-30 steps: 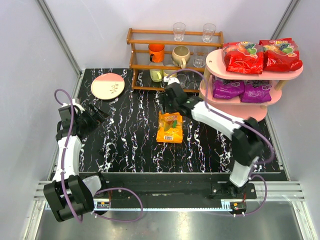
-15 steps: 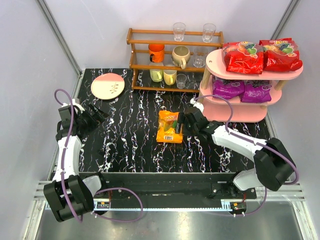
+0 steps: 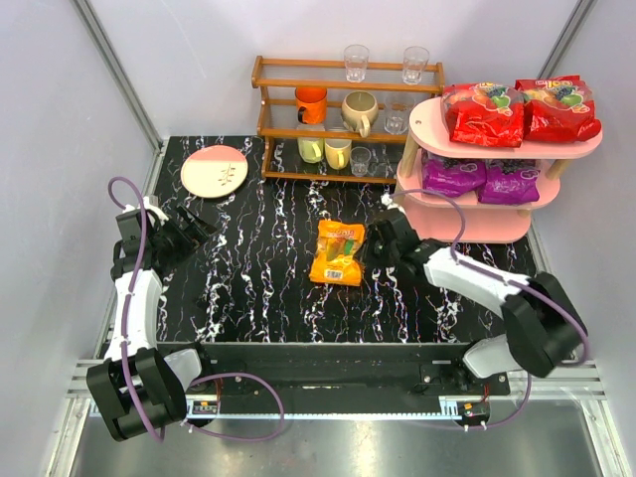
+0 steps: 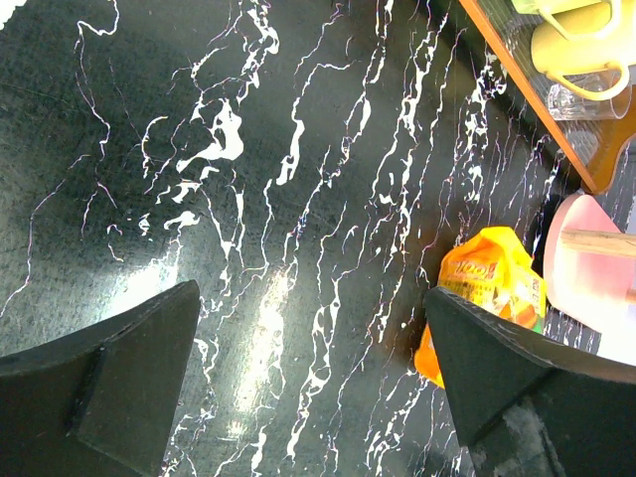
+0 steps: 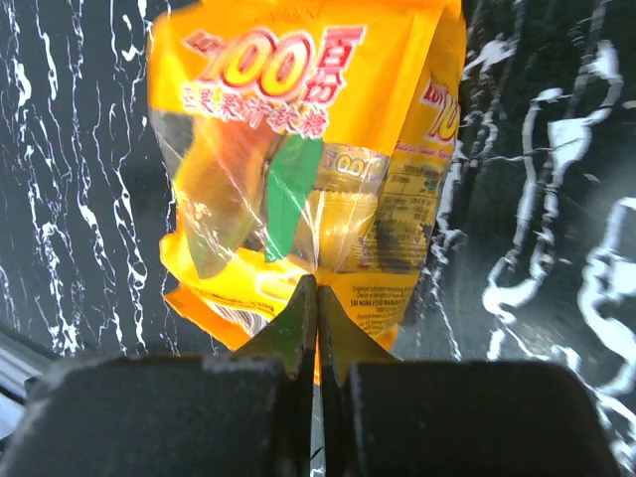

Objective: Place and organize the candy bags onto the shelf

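Shelf (image 3: 452, 221), pink, three oval tiers on light wooden posts, at the right rear of the black white-veined table (image 3: 258, 288) in the overhead view. Brown wooden rack (image 3: 288, 85), upper centre of frame, carrying mugs and glasses. Right arm, reaching from lower right toward centre; right gripper (image 3: 370, 248) low over the table, its jaws pressed fully together, their tips meeting at the right-hand edge of the orange bag (image 3: 338, 253). In the wrist view, those tips overlap the bag's bottom seam; whether any film is pinched between them cannot be told. Left arm, left side of frame; left gripper (image 3: 194, 231) with jaws spread wide above bare tabletop, holding and touching nothing. Red candy bags, two (image 3: 484, 112) (image 3: 556, 109), side by side on the top tier. Purple candy bags, two (image 3: 453, 177) (image 3: 511, 183), side by side on the middle tier. Orange bag, one, flat on the table at centre frame, apart from the shelf, bottom tier bare. Round pink-and-cream plate (image 3: 214, 170), upper left of the table.
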Action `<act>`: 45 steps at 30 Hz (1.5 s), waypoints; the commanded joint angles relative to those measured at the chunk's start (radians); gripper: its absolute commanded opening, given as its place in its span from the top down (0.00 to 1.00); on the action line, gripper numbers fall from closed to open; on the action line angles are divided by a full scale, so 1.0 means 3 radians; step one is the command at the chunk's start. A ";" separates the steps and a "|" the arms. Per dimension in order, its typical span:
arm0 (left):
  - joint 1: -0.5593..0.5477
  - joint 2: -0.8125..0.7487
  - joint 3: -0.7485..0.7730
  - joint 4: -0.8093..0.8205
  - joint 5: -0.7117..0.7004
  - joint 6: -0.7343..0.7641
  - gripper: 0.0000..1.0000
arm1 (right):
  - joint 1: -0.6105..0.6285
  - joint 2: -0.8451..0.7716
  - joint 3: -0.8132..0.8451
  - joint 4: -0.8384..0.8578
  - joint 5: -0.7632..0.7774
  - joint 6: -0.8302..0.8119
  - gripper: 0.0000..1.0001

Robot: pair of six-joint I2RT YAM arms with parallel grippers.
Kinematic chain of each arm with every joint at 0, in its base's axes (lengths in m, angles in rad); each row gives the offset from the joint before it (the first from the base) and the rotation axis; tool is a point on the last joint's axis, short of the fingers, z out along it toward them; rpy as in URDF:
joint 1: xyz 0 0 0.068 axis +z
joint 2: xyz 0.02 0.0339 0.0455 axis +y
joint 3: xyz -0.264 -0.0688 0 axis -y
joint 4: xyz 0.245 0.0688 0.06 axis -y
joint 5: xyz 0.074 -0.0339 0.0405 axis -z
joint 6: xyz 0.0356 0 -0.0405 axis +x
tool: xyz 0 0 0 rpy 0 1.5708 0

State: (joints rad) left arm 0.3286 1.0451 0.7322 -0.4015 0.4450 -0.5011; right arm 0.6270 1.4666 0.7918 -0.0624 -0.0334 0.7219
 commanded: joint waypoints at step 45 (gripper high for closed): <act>0.0060 -0.0001 0.0019 0.0126 0.0158 0.0014 0.01 | -0.0423 -0.1273 -0.1177 0.0392 -0.0093 -0.0080 0.16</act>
State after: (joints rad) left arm 0.3397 1.0451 0.7322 -0.4007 0.4679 -0.5014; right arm 0.5362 1.1381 0.4522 -0.0563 -0.0483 0.7044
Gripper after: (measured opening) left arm 0.987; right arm 0.842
